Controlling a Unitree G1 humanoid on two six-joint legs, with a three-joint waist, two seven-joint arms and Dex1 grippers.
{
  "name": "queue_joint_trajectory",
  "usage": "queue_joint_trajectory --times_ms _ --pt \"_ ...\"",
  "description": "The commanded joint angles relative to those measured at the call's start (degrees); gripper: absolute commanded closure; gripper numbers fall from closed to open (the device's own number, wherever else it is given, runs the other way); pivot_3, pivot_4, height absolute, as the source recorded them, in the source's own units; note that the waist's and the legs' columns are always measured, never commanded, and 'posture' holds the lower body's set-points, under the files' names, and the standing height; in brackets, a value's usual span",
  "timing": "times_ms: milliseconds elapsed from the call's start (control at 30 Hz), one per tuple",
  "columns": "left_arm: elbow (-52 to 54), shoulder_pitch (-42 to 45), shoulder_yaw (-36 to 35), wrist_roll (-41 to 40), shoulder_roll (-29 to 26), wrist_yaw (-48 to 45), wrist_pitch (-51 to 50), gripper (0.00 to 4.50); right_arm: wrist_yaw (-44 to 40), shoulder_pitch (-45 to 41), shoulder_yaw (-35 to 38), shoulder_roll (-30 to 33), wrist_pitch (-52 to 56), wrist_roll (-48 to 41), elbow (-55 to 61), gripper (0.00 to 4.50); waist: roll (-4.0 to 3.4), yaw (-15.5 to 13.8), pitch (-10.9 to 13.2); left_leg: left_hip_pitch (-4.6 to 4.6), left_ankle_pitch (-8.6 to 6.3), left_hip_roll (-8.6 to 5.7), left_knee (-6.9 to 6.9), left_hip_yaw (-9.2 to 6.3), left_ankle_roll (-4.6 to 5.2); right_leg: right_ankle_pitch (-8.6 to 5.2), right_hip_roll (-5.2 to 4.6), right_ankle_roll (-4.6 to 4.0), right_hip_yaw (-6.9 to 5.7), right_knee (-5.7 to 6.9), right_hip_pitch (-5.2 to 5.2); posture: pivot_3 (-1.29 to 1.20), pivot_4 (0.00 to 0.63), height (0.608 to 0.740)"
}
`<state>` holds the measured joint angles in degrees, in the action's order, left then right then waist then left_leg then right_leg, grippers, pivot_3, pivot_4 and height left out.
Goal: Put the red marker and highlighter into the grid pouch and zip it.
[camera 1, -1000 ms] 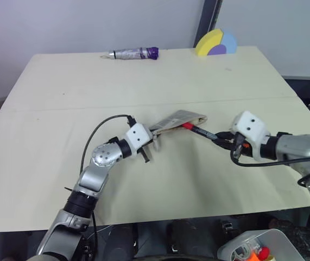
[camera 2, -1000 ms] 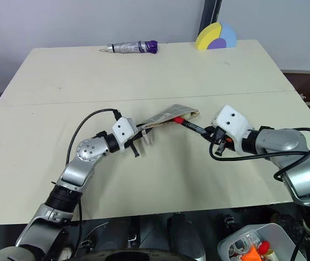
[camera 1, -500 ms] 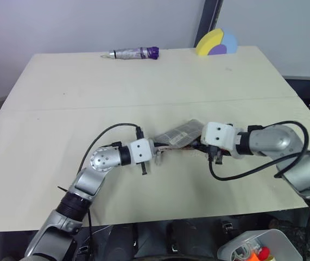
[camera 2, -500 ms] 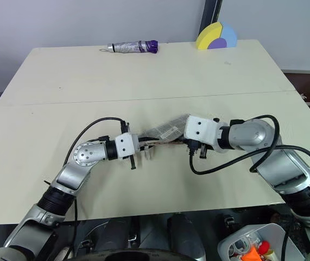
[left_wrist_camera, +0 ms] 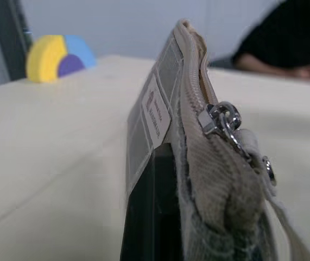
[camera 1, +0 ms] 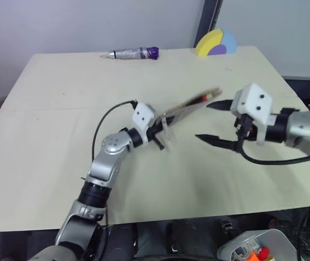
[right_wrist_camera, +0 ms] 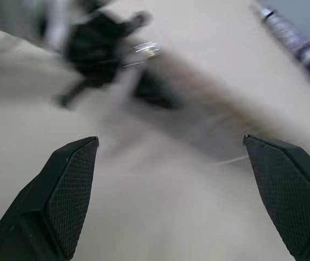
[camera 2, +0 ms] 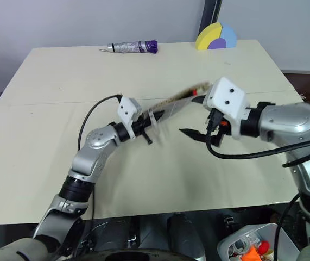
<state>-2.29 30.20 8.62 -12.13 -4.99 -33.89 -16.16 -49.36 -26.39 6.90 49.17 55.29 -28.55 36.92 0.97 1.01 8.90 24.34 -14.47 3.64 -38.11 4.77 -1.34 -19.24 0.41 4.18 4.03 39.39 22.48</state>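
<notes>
Left gripper [camera 1: 156, 132] clamped grid pouch [camera 1: 186, 108] by one end, lifted over table [camera 1: 62, 136] middle. Right gripper [camera 1: 213, 123] wide open, empty, beside it. Red marker tip [camera 1: 203, 98] peeked out far end. Worried it'd slide out, pouch unzipped and tilted.

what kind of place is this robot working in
Most likely a lab or test room, not a home. A plain pale table stands against a bare wall, with loose practice props on it: a folded umbrella and a foam semicircle shape. A bin of small items sits below the table's near edge.

Open table [camera 1: 62, 163] around; raised grid pouch [camera 1: 184, 107] between both hands
</notes>
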Motion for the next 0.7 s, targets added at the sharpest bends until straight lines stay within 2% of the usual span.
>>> queue_joint_trajectory --times_ms 33,233,300,367,433,467,567,700 --pt "-0.17 1.72 -1.31 -1.85 2.31 2.60 -2.25 4.50 8.69 -0.13 -2.93 -6.44 1.21 1.26 -0.46 0.07 -0.01 0.12 0.00 0.00 0.00 0.01 0.01 0.00 0.00 0.00 0.02 0.00 0.01 0.01 0.02 0.00 0.150 0.740" --pt "-0.23 1.64 -0.14 -0.94 3.64 3.67 -1.62 4.50 20.65 -3.02 -4.77 -21.59 4.76 0.92 -7.12 0.07 -0.02 -0.06 -0.01 0.04 0.03 0.02 0.01 0.03 -0.05 0.00 0.01 0.00 0.03 0.05 0.10 0.00 0.150 0.740" --pt "-0.19 1.48 0.24 -0.54 3.60 3.91 -1.15 4.50 22.03 -3.39 -5.49 -23.71 5.66 0.72 -8.08 0.60 -0.02 -0.32 -0.01 0.04 0.04 0.01 0.02 0.04 -0.06 0.00 0.00 0.00 0.02 0.06 0.10 0.00 0.150 0.740" --pt "-0.09 1.40 0.17 -0.51 3.47 4.05 -1.01 4.50 22.84 -3.53 -6.21 -24.01 6.24 1.11 -8.33 1.38 -0.02 -0.46 -0.01 0.06 0.04 -0.02 0.02 0.04 -0.06 0.00 -0.03 0.00 0.00 0.04 0.10 0.00 0.150 0.740" --pt "0.02 1.41 -0.07 -0.63 3.34 4.35 -1.05 4.50 23.53 -3.73 -6.07 -24.30 6.89 0.77 -8.63 2.39 -0.01 -0.33 -0.01 0.08 0.03 -0.03 0.02 0.06 -0.06 0.00 -0.06 0.00 0.00 0.00 0.10 0.00 0.150 0.740" --pt "0.05 1.40 -0.14 -0.66 3.26 4.47 -1.05 4.50 23.75 -3.80 -5.91 -24.48 7.11 0.48 -8.73 3.06 -0.01 -0.28 -0.01 0.08 0.03 -0.03 0.02 0.06 -0.05 0.00 -0.06 0.00 0.00 0.00 0.10 0.00 0.150 0.740" --pt "0.21 1.12 0.02 -0.32 2.70 4.39 -0.66 4.50 23.51 -4.09 -5.76 -23.95 7.29 -0.19 -8.75 4.47 -0.02 -0.18 -0.01 0.07 0.03 -0.02 0.03 0.04 -0.05 0.00 -0.02 0.00 0.00 0.01 0.11 0.00 0.150 0.740" --pt "-0.08 0.43 1.41 2.21 0.32 3.20 2.35 4.50 22.74 -5.32 -4.13 -19.94 6.28 0.63 -9.10 4.47 -0.02 -0.15 0.00 0.07 0.03 -0.02 0.04 0.04 -0.05 0.00 -0.02 0.00 0.01 0.01 0.12 0.00 0.150 0.740"
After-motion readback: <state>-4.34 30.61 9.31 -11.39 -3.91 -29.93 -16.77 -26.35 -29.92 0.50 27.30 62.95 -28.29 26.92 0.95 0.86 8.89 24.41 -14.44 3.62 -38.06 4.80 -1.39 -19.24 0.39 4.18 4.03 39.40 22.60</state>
